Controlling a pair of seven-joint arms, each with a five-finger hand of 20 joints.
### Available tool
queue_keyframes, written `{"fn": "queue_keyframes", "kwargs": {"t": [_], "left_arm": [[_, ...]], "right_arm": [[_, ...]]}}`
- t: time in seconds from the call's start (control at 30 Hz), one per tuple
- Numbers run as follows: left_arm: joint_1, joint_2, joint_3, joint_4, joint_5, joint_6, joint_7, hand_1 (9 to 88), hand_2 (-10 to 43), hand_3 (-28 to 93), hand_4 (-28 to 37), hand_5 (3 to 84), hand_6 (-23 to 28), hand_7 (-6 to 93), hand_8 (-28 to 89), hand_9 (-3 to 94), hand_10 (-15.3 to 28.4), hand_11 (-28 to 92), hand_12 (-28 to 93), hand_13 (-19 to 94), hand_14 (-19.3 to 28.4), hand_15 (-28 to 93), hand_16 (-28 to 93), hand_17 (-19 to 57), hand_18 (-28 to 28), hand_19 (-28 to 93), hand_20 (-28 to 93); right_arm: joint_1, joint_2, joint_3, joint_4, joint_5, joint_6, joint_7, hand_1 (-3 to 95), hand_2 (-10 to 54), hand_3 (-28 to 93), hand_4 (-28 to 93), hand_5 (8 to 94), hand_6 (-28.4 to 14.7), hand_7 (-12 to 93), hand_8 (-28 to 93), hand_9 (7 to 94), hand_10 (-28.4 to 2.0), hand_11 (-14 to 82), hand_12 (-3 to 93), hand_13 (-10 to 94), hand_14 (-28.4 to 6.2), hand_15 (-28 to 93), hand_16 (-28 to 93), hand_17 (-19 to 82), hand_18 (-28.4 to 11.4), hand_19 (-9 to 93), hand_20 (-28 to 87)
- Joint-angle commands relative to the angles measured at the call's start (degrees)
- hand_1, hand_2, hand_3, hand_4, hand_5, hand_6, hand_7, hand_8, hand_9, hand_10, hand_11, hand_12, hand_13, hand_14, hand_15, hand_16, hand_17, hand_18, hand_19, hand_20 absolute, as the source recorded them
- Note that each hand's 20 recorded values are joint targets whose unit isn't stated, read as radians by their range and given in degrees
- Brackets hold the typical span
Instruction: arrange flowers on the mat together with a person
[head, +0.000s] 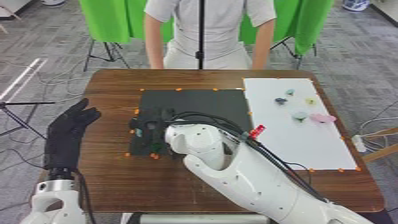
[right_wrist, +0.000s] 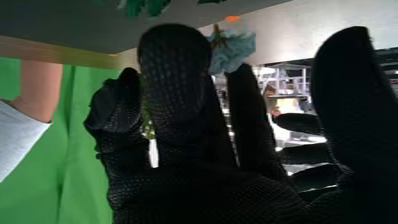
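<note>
- Black and close, the right hand (right_wrist: 213, 192) is looking open, its fingers standing straight, with a pale blue flower (right_wrist: 233, 50) peeking out by the tips, near the edge of the black mat (head: 213, 102).
- I am worrying that its stem could be catching on the glove, so pulling away would be dragging it crooked.
- Bumping could be happening too, because the white right arm (head: 258, 185) is hiding lots of mat from me.
- Touching or not touching that flower? I am not able to tell.
- Green leaves (right_wrist: 147, 6) are getting cut off.
- Left hand (head: 67, 135) is hanging open.
</note>
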Motion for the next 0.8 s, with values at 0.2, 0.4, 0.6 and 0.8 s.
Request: {"fn": "queue_keyframes", "kwargs": {"t": [0.2, 0.4, 0.6, 0.8], "left_arm": [[0.5, -0.52, -0.22, 0.09, 0.11, -0.51, -0.41, 23.3, -4.1, 68, -21.4, 48.7, 4.4, 11.8, -5, 47.6, 13.9, 18, 16, 38, 19.1, 22, 4, 2.9, 13.6, 7, 16], [0.5, -0.49, -0.18, 0.00, 0.07, -0.49, -0.43, 23.1, -4.3, 68, -21.3, 48.7, 4.4, 11.8, -5, 47.6, 13.9, 18, 16, 38, 19.1, 22, 4, 2.8, 13.7, 7, 16], [0.6, -0.53, -0.10, 0.02, 0.16, -0.63, -0.58, 22.9, -4.4, 68, -21.4, 48.6, 4.4, 11.8, -5, 47.6, 13.9, 18, 16, 38, 19.1, 22, 4, 2.8, 13.7, 7, 16], [0.2, -0.54, 0.13, 0.31, 0.24, -1.33, -1.13, 23.0, -4.3, 68, -21.3, 48.5, 4.4, 11.8, -5, 47.6, 13.9, 18, 16, 38, 19.1, 22, 4, 2.8, 13.8, 7, 16]], "right_arm": [[0.5, 0.9, 0.0, -0.8, 0.4, 0.8, -0.1, 28.2, -9.5, 70, -17, 54.8, -5.1, 8, -8, 51.0, -13.7, 6.5, 13.0, 79, -6.7, 51, 31, 34, -24.5, 76, 57], [0.3, 1.1, 0.0, -1.2, 0.9, 0.7, 0.2, 27.9, -9.5, 70, -17, 53.8, -2.7, 9, -8, 49.8, -13.9, 6.2, 12.7, 79, -6.7, 50, 31, 33, -24.6, 76, 57], [-0.5, 1.2, 2.6, -2.6, 4.1, 2.2, 1.7, 27.1, -9.5, 70, -17, 39.6, 0.0, 8, -8, 49.7, -15.1, 6.1, 12.3, 79, -7.2, 48, 30, 34, -24.8, 76, 57], [-4.5, 3.1, 10.3, -10.0, 14.0, 6.6, 3.9, 25.9, -9.5, 70, -17, 33.4, 0.4, 7, -8, 47.3, -16.5, 5.6, 12.3, 79, -7.5, 48, 30, 34, -24.9, 76, 57]]}}
